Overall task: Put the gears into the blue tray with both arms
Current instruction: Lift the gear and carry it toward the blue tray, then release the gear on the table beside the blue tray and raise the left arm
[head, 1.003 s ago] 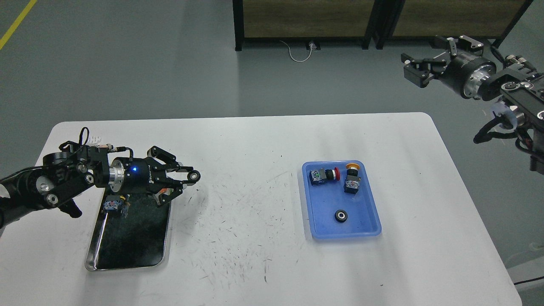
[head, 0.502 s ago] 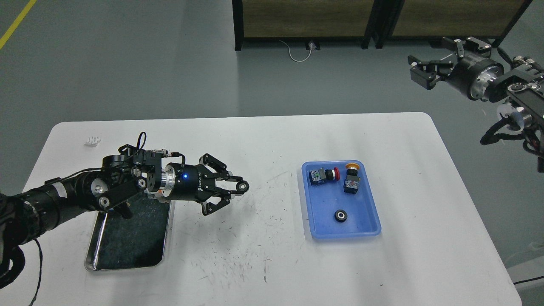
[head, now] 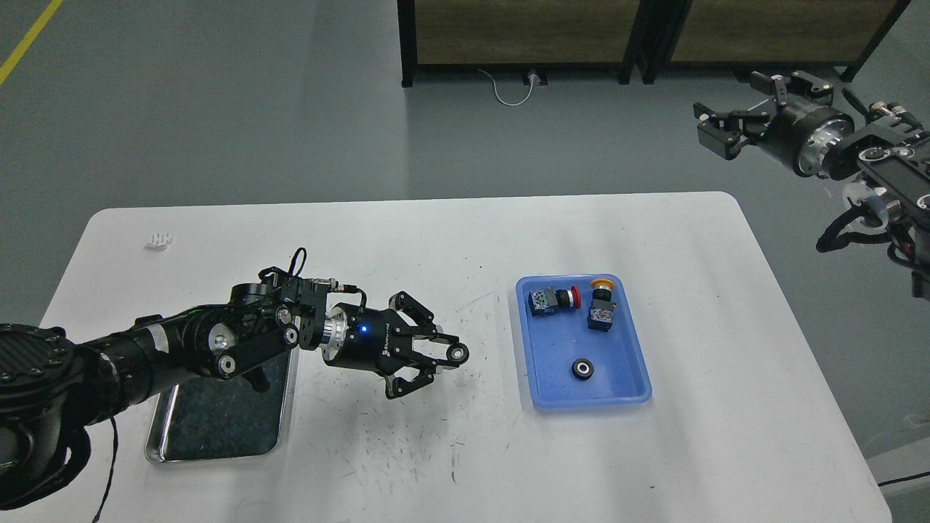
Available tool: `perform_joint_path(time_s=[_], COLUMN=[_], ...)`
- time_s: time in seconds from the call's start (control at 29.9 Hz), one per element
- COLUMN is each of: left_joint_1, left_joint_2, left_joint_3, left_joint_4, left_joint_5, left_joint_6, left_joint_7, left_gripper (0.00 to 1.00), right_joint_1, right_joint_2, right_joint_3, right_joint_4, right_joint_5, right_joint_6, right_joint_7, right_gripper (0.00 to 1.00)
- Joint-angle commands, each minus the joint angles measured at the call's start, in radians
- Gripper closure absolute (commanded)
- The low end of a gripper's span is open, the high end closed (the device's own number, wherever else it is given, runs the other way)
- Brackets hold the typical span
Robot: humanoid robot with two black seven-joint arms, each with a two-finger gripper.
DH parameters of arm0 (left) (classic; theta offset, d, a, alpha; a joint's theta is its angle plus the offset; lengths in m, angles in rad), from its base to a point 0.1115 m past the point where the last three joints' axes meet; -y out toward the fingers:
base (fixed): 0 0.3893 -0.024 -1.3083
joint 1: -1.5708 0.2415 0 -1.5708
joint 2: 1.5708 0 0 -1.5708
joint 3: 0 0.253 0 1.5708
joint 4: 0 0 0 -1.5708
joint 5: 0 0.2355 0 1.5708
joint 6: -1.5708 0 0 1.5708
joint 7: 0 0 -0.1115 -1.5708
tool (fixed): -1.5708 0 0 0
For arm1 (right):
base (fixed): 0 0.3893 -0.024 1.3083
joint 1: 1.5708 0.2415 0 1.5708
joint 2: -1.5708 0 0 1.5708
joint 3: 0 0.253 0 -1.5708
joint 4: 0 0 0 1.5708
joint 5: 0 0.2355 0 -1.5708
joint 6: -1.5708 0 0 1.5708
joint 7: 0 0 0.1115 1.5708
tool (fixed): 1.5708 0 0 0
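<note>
The blue tray lies right of the table's middle. One black gear rests flat in its near half. A second gear is pinched at the tips of my left gripper, which is shut on it and held above the table, a short way left of the tray. My right gripper hangs open high at the upper right, off the table and holding nothing.
Two push-button switches, one red-capped and one orange-capped, lie in the tray's far half. A steel tray with a dark bottom sits at the left under my left arm. A small white part lies at the far left.
My left gripper has carried the gear rightward and nearer, from over the steel tray towards the blue tray. The right gripper has shifted only slightly at the upper right.
</note>
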Motion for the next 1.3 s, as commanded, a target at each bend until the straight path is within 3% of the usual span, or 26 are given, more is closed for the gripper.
perform_joint_path(time_s=[0.0, 0.37, 1.17, 1.27], left_joint_1=[0.005, 0.035, 0.048, 0.046], left_joint_2=[-0.031, -0.034, -0.034, -0.034], left_joint_3=[0.003, 0.092, 0.094, 0.092], left_joint_4=[0.003, 0.013, 0.057, 0.057], left_joint_5=[0.0, -0.002, -0.014, -0.015], left_joint_6=[0.0, 0.0, 0.012, 0.012], left_joint_7=[0.0, 0.0, 0.0, 0.0], left_gripper=[0.78, 0.78, 0.77, 0.71], right_joint_1=[0.001, -0.007, -0.024, -0.024], right_joint_2=[0.012, 0.013, 0.018, 0.016], right_joint_3=[0.0, 0.0, 0.0, 0.0], right_joint_4=[-0.003, -0.003, -0.005, -0.005], right_joint_5=[-0.001, 0.001, -0.002, -0.002], right_joint_6=[0.0, 0.0, -0.003, -0.003], right_joint_7=[0.0, 0.0, 0.0, 0.0], right_gripper=[0.11, 0.11, 0.11, 0.11])
